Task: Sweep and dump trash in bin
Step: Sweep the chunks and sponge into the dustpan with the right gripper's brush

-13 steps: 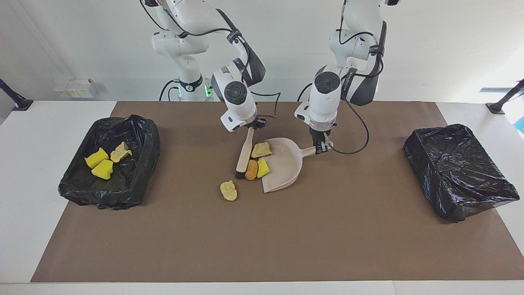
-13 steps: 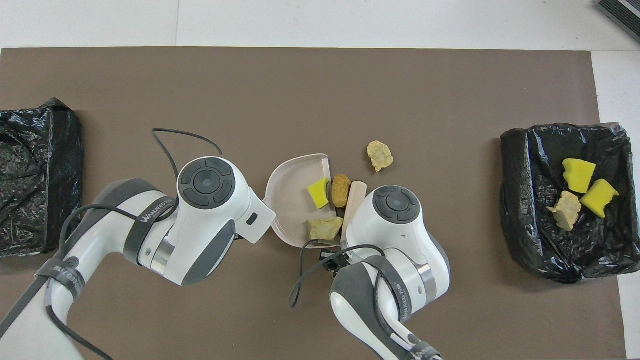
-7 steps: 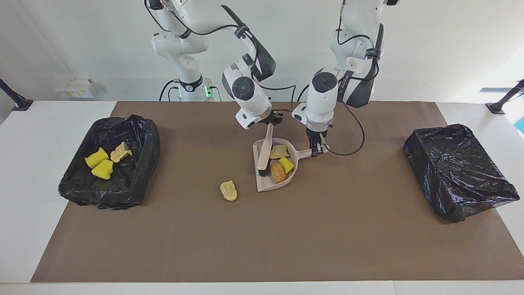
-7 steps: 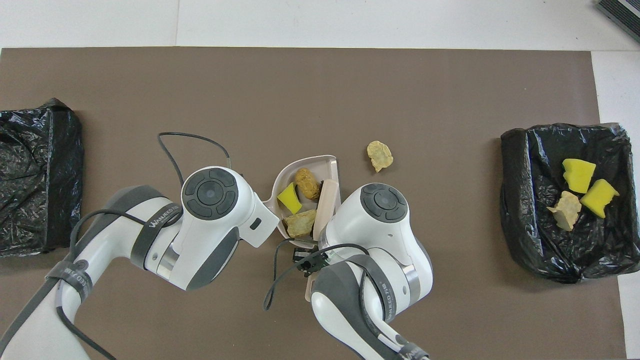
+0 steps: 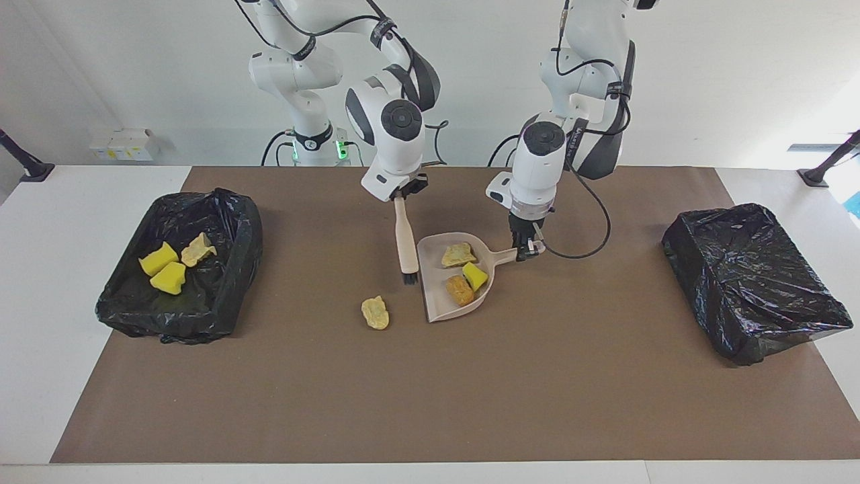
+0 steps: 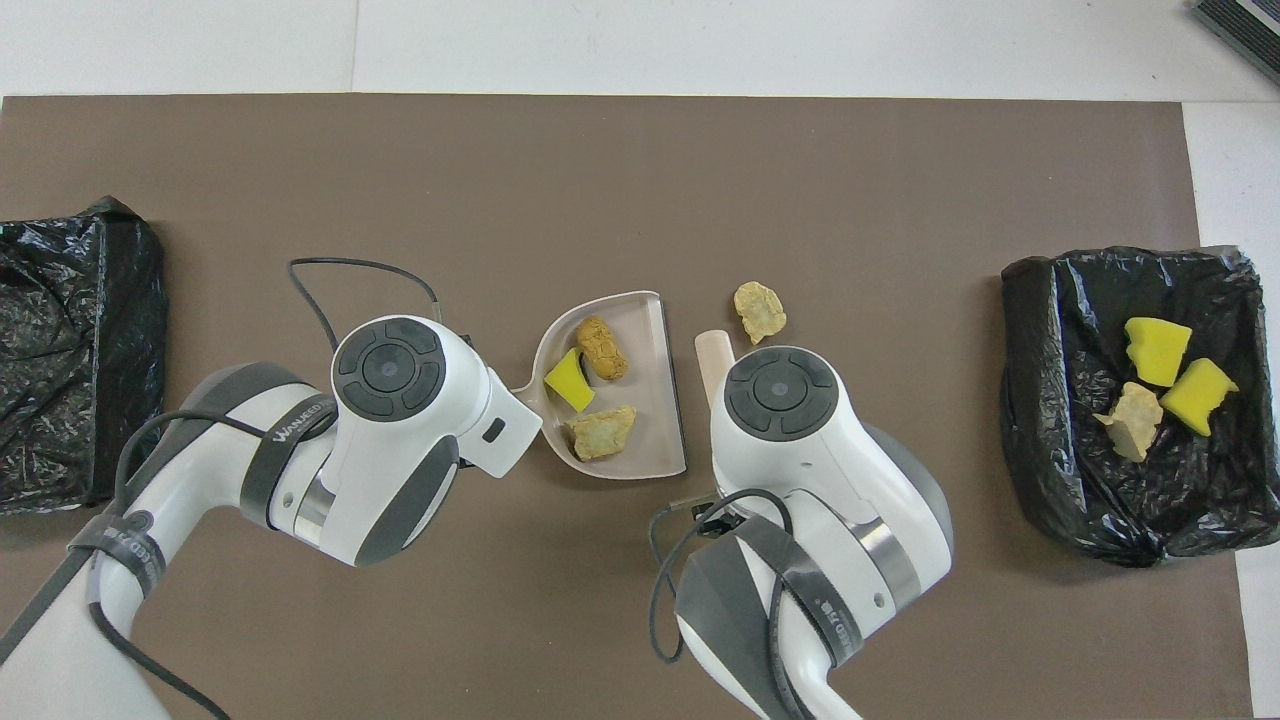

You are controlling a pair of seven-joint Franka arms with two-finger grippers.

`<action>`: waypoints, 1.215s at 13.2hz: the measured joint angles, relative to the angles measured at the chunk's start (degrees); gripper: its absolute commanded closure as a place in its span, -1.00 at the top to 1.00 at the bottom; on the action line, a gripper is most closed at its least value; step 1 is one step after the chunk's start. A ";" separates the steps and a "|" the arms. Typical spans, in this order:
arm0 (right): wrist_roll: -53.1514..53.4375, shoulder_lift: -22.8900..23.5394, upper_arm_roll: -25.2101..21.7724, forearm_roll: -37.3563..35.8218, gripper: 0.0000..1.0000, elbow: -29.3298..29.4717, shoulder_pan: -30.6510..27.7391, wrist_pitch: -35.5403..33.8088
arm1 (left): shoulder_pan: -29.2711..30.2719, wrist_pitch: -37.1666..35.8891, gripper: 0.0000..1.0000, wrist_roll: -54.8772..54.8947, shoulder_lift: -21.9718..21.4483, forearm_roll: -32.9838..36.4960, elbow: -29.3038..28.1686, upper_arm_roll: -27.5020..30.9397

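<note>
Seven trash chunks (image 5: 375, 313) — two bins (image 5: 235, 269), one dustpan (image 5: 437, 296), one brush (image 5: 406, 242).

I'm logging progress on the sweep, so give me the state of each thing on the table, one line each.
Beige plastic dustpan: on the mat, holding three chunks, handle in the shut left gripper.
Wooden hand brush: upright beside the dustpan, held by the shut right gripper.
Tan foam chunk: loose on the mat, unswept.
Black-lined bin with trash: three chunks inside.
Other black-lined bin: no chunks visible.
</note>
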 measured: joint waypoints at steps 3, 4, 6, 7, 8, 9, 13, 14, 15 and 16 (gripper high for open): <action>-10.40 1.82 -0.23 -11.33 -1.00 1.59 -6.22 0.05 | 0.47 -1.40 -1.00 -0.38 0.13 -0.66 1.34 0.04; -12.61 3.35 -0.34 -14.35 -1.00 3.23 -7.91 0.15 | 0.48 -1.93 -1.00 -1.02 0.16 -0.91 1.44 0.02; -13.90 7.64 -0.43 -20.50 -1.00 6.96 -9.06 0.33 | 0.49 -3.68 -1.00 -4.30 0.22 -1.36 1.47 -0.01; -13.90 10.07 -0.39 -22.05 -1.00 8.40 -8.91 0.46 | 0.49 -4.50 -1.00 -5.63 0.24 -1.43 1.49 -0.04; -13.90 12.03 -0.26 -22.44 -1.00 9.09 -8.79 0.66 | 0.49 -5.50 -1.00 -6.29 0.24 -1.51 1.53 -0.06; -13.90 13.41 -0.09 -22.49 -1.00 9.24 -8.66 0.69 | 0.49 -6.67 -1.00 -6.65 0.23 -1.63 1.64 -0.07; -13.85 14.55 0.52 -11.69 -1.00 8.20 -7.12 0.65 | 0.48 -8.20 -1.00 -7.52 0.22 -1.83 1.93 -0.12; -13.85 14.15 0.68 -6.75 -1.00 7.77 -6.53 0.65 | 0.48 -8.19 -1.00 -7.61 0.22 -1.83 1.81 -0.15; -13.85 13.73 0.92 -1.62 -1.00 7.38 -5.90 0.64 | 0.48 -7.73 -1.00 -7.70 0.22 -1.85 1.43 -0.19; -13.85 13.38 1.12 4.29 -1.00 6.99 -5.24 0.64 | 0.48 -6.72 -1.00 -7.70 0.16 -1.84 0.80 -0.21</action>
